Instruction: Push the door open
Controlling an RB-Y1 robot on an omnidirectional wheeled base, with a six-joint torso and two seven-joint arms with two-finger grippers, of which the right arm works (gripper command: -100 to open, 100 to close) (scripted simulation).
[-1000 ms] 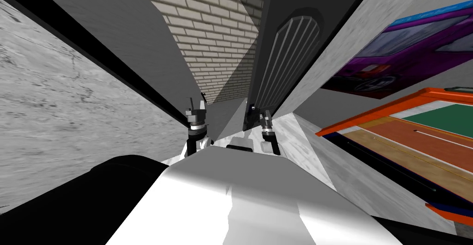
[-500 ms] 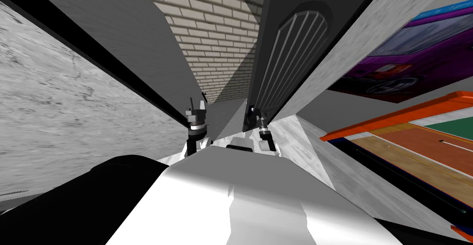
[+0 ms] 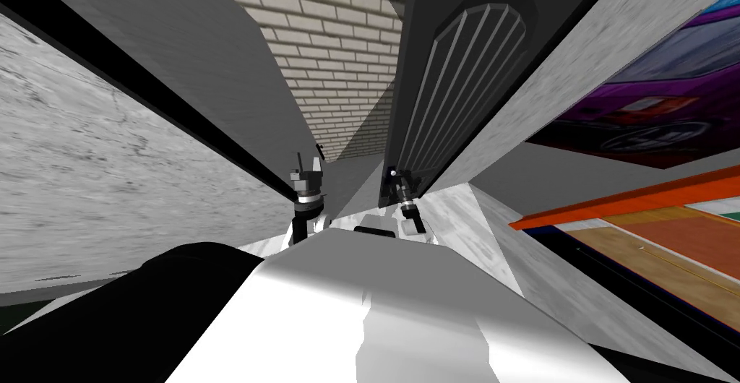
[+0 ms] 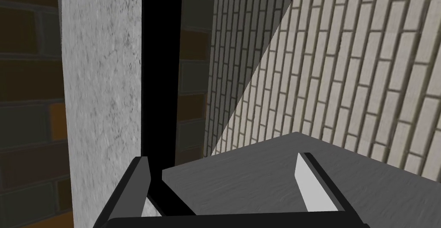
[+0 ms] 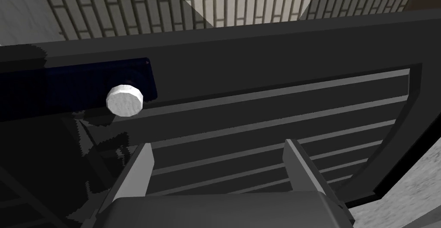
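Pale brick wall (image 3: 318,53) shows through the gap beside a dark ribbed door (image 3: 462,75), which appears partly swung open, with more pushing likely left to do. The robot's right claw (image 5: 218,146), fingers apart, faces the door panel just beside its white knob (image 5: 124,100). Its left claw (image 4: 224,156), also spread, hangs in the doorway. No writing is legible.

Head camera looked steeply down, rolled, onto the dark grey slatted door (image 3: 462,75) and pale brick wall (image 3: 325,53). Right wrist camera faced that door close up; left wrist's, the wall.
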